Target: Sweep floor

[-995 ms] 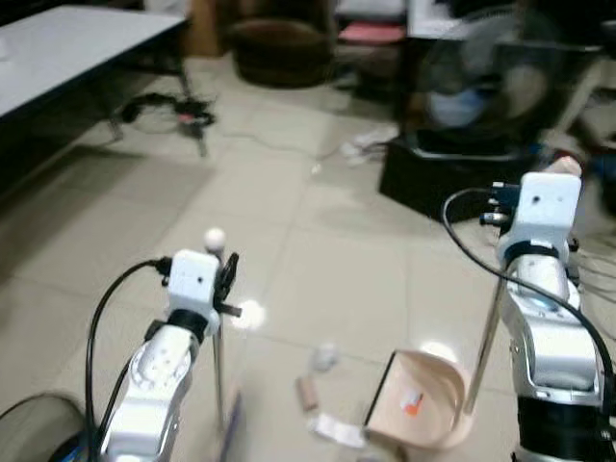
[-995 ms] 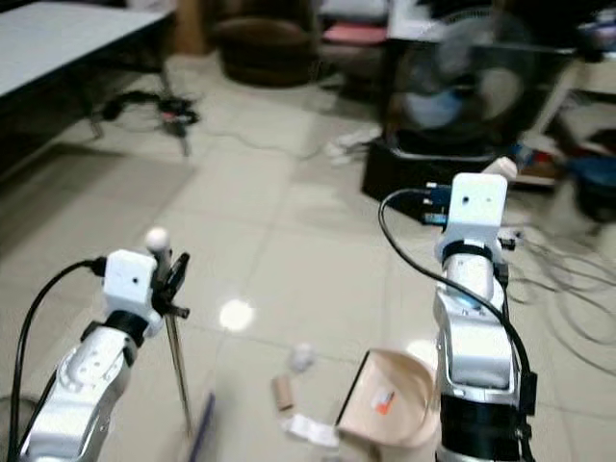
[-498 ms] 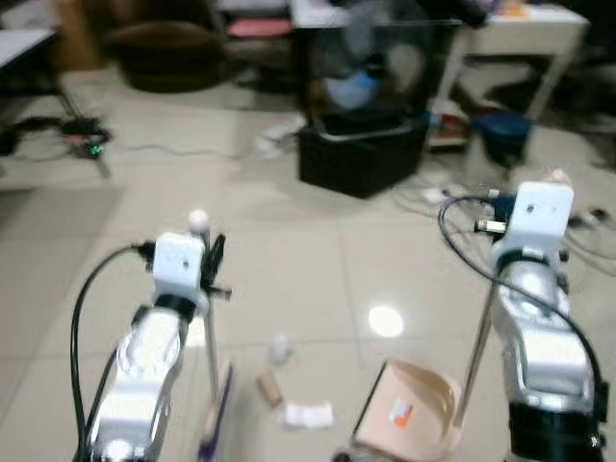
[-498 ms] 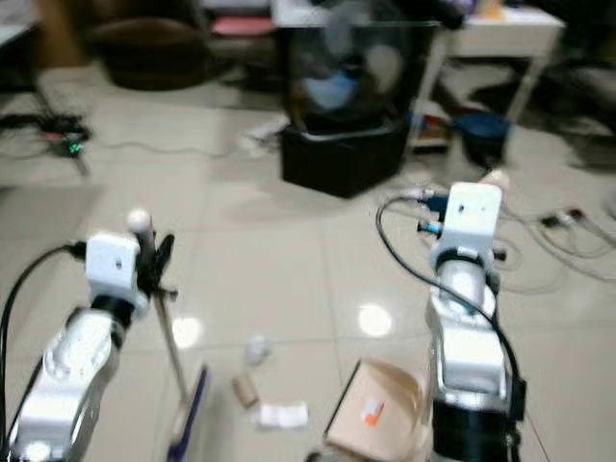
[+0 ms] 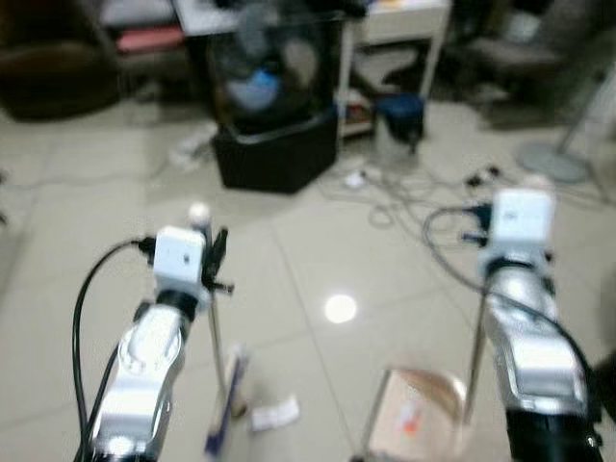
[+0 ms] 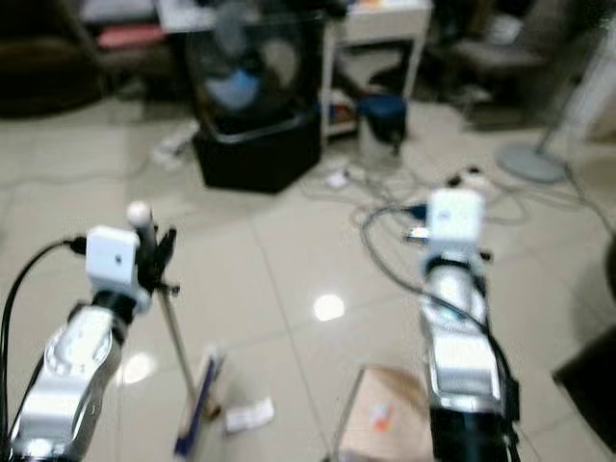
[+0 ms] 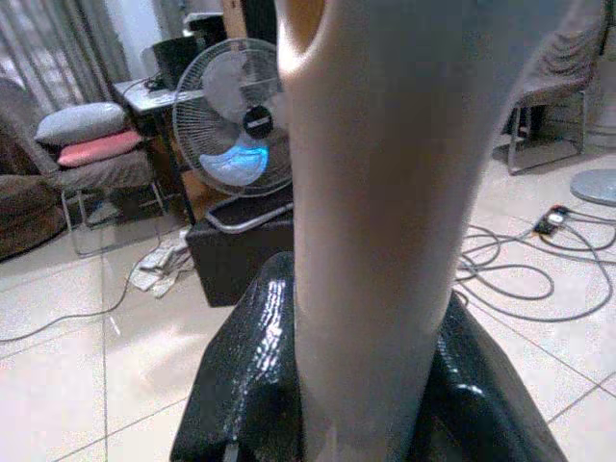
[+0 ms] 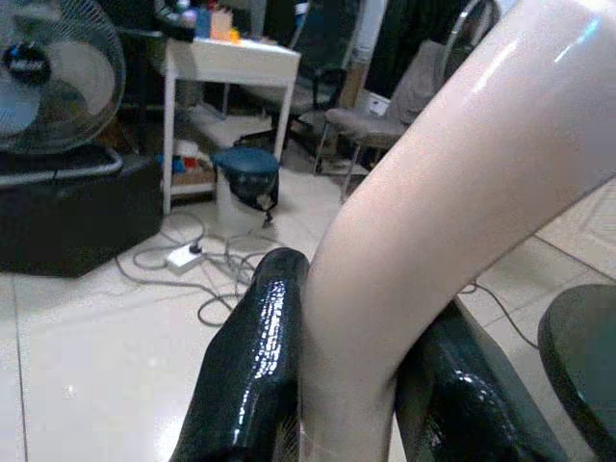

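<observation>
Nearest you, your left gripper (image 7: 361, 385) has its fingers (image 7: 245, 385) clamped on the pale broom handle (image 7: 385, 212), which fills the gap between them and runs up past the camera. In the head views that handle drops from the gripper as a thin rod to the broom head (image 5: 227, 404), resting on the floor tiles (image 5: 289, 279) just beside a white scrap of paper (image 5: 274, 414).

Your right gripper (image 8: 351, 404) likewise has its fingers (image 8: 252, 366) closed around the cream dustpan handle (image 8: 433, 231), wedged between both black pads. Below that arm the handle's rod goes down to the dustpan (image 5: 414, 419), which sits on the floor to the right of the paper scrap, a small orange mark on its pan.

Farther out, a glare spot shines on the tiles. Loose cables (image 5: 395, 197) trail across the floor toward a black box (image 5: 274, 154) carrying a fan (image 7: 231, 115). Beside it stands a white desk (image 8: 226, 63) with a dark blue bin (image 8: 248, 173) next to its leg, and a chair (image 8: 385, 115) behind. The head views are blurred.
</observation>
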Robot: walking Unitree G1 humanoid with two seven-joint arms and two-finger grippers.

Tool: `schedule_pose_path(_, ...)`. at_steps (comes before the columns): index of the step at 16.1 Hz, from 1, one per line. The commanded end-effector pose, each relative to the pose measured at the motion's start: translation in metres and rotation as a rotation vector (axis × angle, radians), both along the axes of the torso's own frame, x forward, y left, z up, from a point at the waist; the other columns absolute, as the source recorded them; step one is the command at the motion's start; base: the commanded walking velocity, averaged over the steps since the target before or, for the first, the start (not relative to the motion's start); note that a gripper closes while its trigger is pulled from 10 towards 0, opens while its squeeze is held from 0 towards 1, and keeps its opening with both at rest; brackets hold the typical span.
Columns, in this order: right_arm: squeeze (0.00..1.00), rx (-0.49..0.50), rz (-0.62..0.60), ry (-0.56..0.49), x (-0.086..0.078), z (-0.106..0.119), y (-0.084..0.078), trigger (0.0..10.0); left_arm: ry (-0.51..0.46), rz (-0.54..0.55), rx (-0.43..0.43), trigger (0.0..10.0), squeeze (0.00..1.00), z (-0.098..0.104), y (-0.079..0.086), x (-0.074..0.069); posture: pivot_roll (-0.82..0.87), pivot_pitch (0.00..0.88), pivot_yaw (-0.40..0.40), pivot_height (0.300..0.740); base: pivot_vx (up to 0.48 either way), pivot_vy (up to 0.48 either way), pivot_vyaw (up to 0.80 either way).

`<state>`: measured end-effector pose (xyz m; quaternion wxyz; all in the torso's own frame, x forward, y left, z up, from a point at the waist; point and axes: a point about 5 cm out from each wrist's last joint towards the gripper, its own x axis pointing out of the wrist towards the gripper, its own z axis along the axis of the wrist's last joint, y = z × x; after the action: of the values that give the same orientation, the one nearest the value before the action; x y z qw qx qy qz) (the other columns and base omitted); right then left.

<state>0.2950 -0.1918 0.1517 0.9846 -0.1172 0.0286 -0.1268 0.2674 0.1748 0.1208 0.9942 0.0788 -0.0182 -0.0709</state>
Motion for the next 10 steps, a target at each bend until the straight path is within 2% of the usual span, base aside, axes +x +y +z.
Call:
schedule_pose_path(1, 0.0, -0.002, 0.034, -0.043, 0.005, 0.009, 0.006, 10.0, -0.03, 0.019, 0.018, 10.0, 0.0, 0.007, 0.004, -0.001, -0.05, 0.0, 0.029, 0.74, 0.311, 0.0, 0.0)
schedule_pose_path(3, 0.0, -0.041, 0.107, -0.035, 0.008, 0.008, 0.013, 10.0, -0.023, 0.022, 0.017, 10.0, 0.0, 0.005, 0.003, -0.003, -0.05, 0.0, 0.027, 0.74, 0.321, 0.0, 0.0)
schedule_pose_path(5, 0.0, -0.05, 0.125, -0.031, 0.009, 0.006, 0.016, 10.0, -0.014, 0.022, 0.017, 10.0, 0.0, 0.004, 0.003, -0.003, -0.05, 0.0, 0.027, 0.74, 0.313, 0.0, 0.8)
schedule_pose_path(6, 0.0, -0.066, 0.151, -0.048, 0.009, 0.006, 0.02, 10.0, -0.001, 0.032, 0.019, 10.0, 0.0, 0.002, 0.004, -0.004, -0.04, 0.0, 0.032, 0.74, 0.0, 0.0, 0.67)
schedule_pose_path(7, 0.0, -0.041, 0.153, -0.046, 0.009, 0.004, 0.021, 10.0, 0.0, 0.04, 0.019, 10.0, 0.0, 0.002, 0.004, -0.004, -0.04, 0.0, 0.032, 0.74, 0.0, 0.0, 0.0)
schedule_pose_path(10, 0.0, -0.056, 0.198, -0.039, 0.009, 0.0, 0.026, 10.0, 0.005, 0.065, 0.039, 10.0, 0.0, 0.0, 0.006, -0.004, -0.04, 0.0, 0.035, 0.74, 0.0, 0.0, 0.0)
